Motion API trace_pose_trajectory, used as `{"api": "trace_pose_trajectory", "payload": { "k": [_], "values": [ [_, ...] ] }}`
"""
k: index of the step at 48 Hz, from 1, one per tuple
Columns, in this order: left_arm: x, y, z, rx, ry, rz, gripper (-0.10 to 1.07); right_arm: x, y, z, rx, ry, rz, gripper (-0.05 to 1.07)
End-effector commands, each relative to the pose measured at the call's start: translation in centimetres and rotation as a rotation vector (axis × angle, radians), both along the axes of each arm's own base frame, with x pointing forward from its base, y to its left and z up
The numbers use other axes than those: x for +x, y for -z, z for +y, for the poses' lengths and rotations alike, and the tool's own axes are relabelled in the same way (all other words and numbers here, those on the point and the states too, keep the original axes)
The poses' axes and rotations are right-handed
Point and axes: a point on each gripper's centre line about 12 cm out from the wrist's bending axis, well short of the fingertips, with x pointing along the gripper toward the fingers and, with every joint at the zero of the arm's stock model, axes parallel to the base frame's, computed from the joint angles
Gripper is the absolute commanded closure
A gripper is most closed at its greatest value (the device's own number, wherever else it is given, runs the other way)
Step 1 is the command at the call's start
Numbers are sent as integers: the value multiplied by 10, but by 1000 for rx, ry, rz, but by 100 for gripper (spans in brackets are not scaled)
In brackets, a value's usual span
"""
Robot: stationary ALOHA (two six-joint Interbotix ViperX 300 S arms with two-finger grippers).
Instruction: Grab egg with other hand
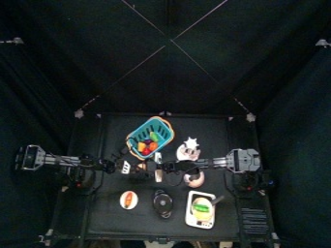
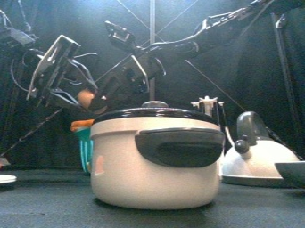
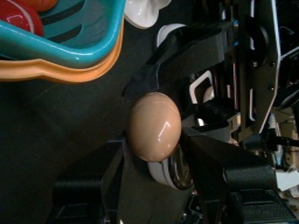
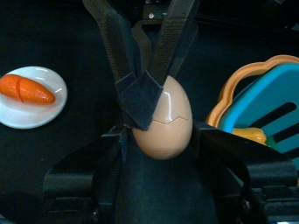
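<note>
We find the smooth pale tan oval egg (image 4: pixel 163 120) held in the air above the black surface (image 1: pixel 97 205), near its middle, between the two arms. In the right wrist view the egg sits between the right end effector (image 4: pixel 160 140) jaws, which flank its lower half, while the left end effector (image 4: pixel 146 83) comes in from the far side and pinches the egg's upper part. The left wrist view agrees: the egg (image 3: pixel 153 128) lies right at the left end effector (image 3: pixel 152 166) tips, with the other arm's black hardware close behind it.

The egg's long axis runs along the line joining the two end effectors, so each one meets an end of it. Both are equally near, touching or all but touching. We judge the left jaws pressed onto the egg; the right jaws stand around it, but we cannot tell whether they grip or merely bracket it.

The teal plastic basket (image 4: pixel 267 101) with its orange scalloped handles (image 4: pixel 233 83) lies just beside the exchange. We can read no writing or brand anywhere.
</note>
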Motion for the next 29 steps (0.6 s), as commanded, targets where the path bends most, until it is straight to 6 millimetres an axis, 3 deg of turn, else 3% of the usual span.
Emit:
{"api": "trace_pose_trajectory", "payload": {
  "k": [1,14,29],
  "values": [
    [3,-5,1,1,-2,-14,61,3,-20,-1,-3,0,-50,24],
    [2,-3,1,0,-8,-9,61,3,-20,-1,-9,-4,-49,32],
    [2,-4,1,-10,-15,-11,61,2,-17,-2,-12,-1,-39,33]
  ]
}}
